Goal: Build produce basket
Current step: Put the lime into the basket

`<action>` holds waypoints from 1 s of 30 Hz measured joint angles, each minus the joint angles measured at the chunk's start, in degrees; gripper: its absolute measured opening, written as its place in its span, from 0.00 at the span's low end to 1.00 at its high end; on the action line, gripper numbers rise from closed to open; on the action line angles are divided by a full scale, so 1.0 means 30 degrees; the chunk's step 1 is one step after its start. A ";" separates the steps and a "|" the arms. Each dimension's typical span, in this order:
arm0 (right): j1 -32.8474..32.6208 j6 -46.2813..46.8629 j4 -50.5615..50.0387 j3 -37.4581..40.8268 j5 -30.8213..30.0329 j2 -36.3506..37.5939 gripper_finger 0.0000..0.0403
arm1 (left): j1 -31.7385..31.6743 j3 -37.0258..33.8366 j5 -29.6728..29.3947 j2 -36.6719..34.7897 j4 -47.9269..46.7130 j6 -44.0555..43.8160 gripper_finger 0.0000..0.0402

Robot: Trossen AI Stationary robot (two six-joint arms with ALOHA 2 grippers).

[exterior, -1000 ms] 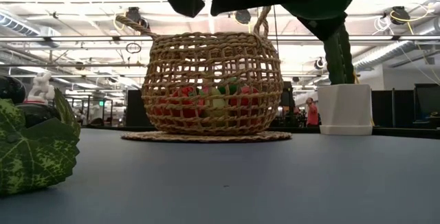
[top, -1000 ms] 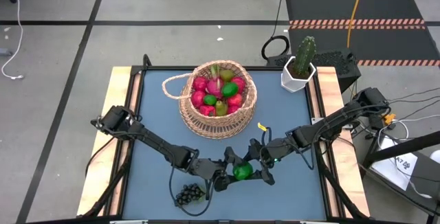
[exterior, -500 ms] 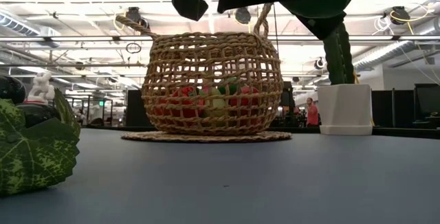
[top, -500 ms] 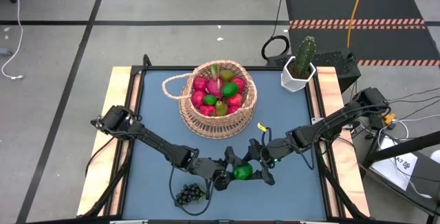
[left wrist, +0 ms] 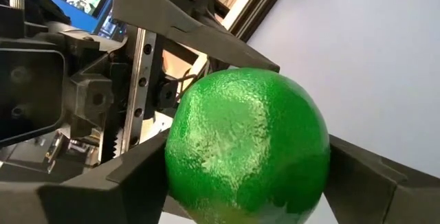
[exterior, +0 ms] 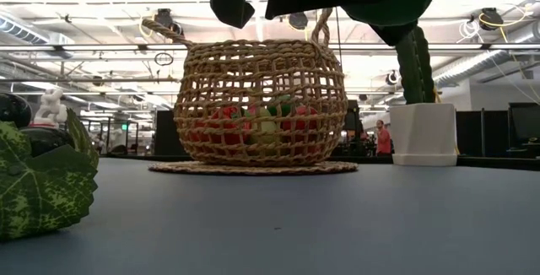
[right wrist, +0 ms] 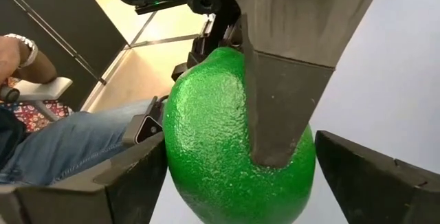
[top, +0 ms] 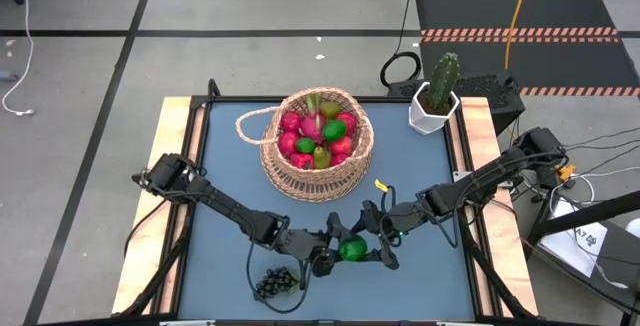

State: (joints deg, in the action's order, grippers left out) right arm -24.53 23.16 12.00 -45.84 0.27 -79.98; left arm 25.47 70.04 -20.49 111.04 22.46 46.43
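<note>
Two grippers meet over one lime (top: 351, 251) above the table: the left gripper (top: 338, 257) clamps it between both fingers, the right gripper (top: 366, 250) straddles it with jaws parted, one basket (top: 276, 169) of produce (top: 318, 136) stands beyond them, and one grape bunch (top: 277, 284) lies beside the left gripper.

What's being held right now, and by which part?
The green lime, pinched across its sides by the left gripper. Whether the right gripper, set around it, also grips it cannot be told.
</note>
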 joint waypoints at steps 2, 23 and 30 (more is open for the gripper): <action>0.0000 0.0050 0.0003 0.0000 0.0012 0.0004 0.88 | 0.0000 0.0000 0.0012 0.0000 0.0000 -0.0007 0.78; 0.0015 0.0970 0.0996 0.0000 0.1008 0.0019 0.89 | 0.0298 -0.0009 -0.0033 0.0000 0.0878 0.0678 0.74; -0.0244 0.0785 0.0908 0.0000 0.1449 0.0635 0.89 | 0.0704 -0.0017 -0.0780 -0.0015 0.1925 0.1549 0.75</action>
State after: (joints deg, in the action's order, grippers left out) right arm -25.27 25.51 14.73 -45.84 4.62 -78.07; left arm 27.59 69.99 -22.83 111.00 28.23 51.08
